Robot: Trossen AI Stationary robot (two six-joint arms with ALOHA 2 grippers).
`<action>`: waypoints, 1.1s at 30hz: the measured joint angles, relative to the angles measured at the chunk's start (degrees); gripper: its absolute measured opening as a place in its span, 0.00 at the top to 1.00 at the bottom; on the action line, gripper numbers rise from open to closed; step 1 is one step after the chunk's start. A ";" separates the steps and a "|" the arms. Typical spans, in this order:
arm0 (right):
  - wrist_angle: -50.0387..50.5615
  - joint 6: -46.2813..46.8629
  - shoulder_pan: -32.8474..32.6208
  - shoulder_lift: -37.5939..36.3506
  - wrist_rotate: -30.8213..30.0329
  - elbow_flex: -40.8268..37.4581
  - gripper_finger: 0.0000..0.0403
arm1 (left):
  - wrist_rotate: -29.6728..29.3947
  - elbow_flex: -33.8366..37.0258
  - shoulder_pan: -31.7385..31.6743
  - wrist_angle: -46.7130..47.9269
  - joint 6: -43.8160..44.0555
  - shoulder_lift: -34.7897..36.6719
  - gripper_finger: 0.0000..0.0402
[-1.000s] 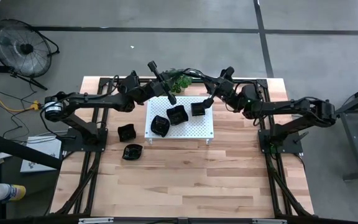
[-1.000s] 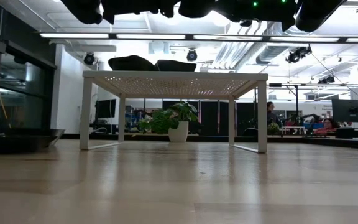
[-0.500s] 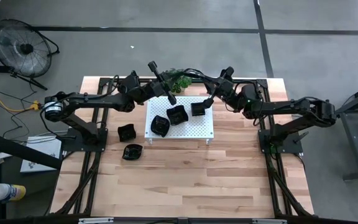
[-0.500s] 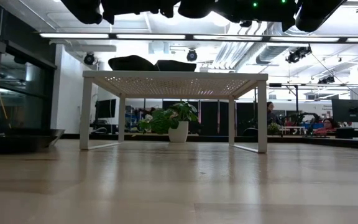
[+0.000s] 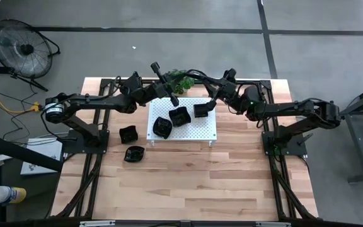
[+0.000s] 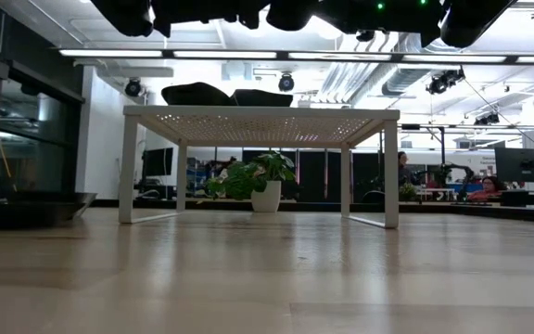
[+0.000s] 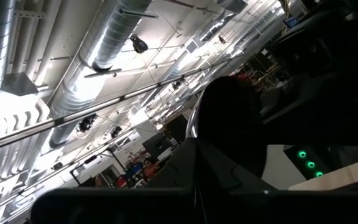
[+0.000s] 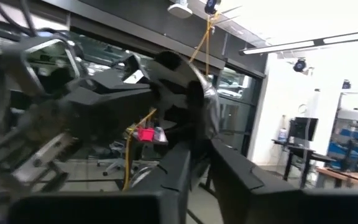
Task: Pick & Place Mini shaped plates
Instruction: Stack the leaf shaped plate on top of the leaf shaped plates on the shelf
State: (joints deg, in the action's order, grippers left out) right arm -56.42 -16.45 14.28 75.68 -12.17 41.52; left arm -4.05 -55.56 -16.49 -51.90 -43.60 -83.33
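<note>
Right tool (image 5: 208, 104) raised above plate (image 5: 201, 110) on white board (image 5: 201, 130), not gripping it.

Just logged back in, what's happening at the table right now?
Both arms are raised over the far end of the white perforated board. The right hand hangs empty above the board's far right part. The left hand is shut, with nothing clamped in it. Three plates already sit on the board, and two more lie on the wooden table to its left. A green potted plant stands behind the board.
</note>
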 joint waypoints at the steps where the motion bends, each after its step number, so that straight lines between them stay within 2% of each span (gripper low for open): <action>1: 0.03 0.53 -0.02 0.01 0.39 0.00 0.85 | -0.14 -0.01 0.00 0.00 -0.13 0.00 1.00; 6: 0.20 1.45 -0.02 0.02 0.72 0.00 0.71 | -0.71 -0.01 0.00 0.20 -0.14 -0.04 1.00; 10: 0.11 2.60 -0.02 0.02 2.74 0.00 0.66 | -0.97 -0.01 0.00 0.30 -0.15 -0.07 1.00; 22: 0.07 2.89 -0.04 -0.26 2.65 0.00 0.61 | -2.94 0.08 0.02 1.17 -1.25 -0.20 1.00; 33: 1.19 2.27 -0.26 -1.06 2.58 0.00 0.60 | -8.59 0.08 0.02 1.11 -3.13 -0.09 1.00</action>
State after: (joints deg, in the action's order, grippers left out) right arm -55.24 -14.18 14.02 74.62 -9.59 41.52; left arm -12.64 -55.49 -16.47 -50.78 -46.72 -83.42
